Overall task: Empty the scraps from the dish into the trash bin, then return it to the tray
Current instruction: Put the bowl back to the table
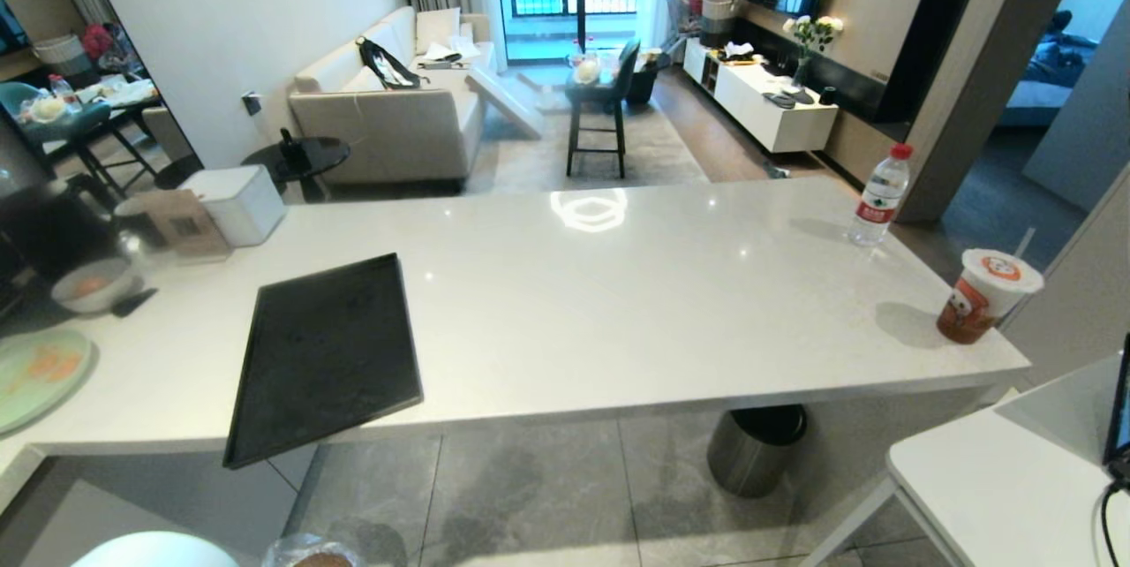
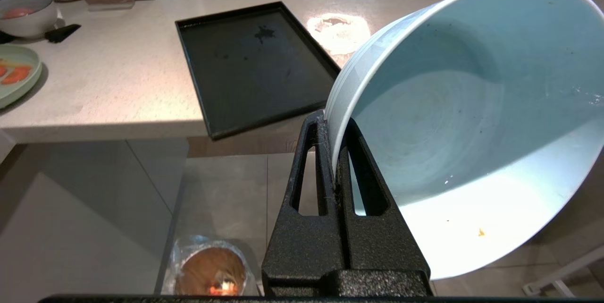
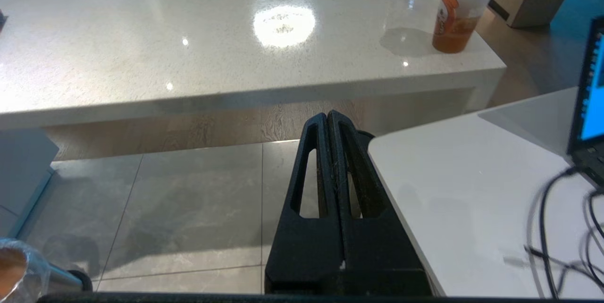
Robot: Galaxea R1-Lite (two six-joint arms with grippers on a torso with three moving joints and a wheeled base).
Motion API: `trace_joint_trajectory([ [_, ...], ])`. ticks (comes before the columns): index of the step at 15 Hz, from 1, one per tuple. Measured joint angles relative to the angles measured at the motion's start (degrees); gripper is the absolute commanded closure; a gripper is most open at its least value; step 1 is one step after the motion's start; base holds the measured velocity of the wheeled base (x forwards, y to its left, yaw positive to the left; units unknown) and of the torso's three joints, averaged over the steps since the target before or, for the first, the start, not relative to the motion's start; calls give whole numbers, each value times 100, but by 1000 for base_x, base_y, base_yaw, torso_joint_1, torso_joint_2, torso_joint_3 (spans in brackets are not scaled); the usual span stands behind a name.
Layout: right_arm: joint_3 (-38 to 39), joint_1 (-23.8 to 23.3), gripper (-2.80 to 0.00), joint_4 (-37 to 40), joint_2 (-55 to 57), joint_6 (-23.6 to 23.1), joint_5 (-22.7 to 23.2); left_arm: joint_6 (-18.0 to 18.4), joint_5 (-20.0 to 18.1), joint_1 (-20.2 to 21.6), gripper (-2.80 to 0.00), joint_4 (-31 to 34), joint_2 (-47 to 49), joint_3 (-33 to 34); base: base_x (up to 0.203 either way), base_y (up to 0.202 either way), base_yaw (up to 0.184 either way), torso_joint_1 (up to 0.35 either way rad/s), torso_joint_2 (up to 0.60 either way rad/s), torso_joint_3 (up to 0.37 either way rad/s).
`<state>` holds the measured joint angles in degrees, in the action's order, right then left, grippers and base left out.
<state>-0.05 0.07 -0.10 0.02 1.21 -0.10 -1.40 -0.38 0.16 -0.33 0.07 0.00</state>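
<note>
Left pincer (image 2: 336, 171) clamps pale blue bowl (image 2: 472, 128) rim; bowl near empty, crumbs only. Flat black rectangular tray (image 2: 255, 67) on bench awaits its return.

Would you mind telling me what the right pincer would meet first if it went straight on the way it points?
The right pincer, shut and empty, points nearly level, well above the counter top; it would probably pass over the front edge and out above the counter, though depth is unclear.

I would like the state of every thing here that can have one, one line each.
dish: tilted, almost empty, rim pinched
left gripper: shut on dish
right gripper: shut, holds nothing
tray: bare, one corner overhanging counter edge
trash bin: open, scraps inside
water bottle: upright, capped
</note>
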Motion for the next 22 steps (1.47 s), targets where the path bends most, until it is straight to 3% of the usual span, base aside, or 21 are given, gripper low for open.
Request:
trace_joint_trajectory([
  [14, 0, 0, 0, 4, 0, 0, -6, 2, -4, -2, 0, 0, 0, 0, 193, 0, 1, 4, 2, 1],
  [22, 0, 0, 0, 4, 0, 2, -4, 3, -2, -2, 0, 0, 0, 0, 10, 0, 0, 2, 0, 0],
])
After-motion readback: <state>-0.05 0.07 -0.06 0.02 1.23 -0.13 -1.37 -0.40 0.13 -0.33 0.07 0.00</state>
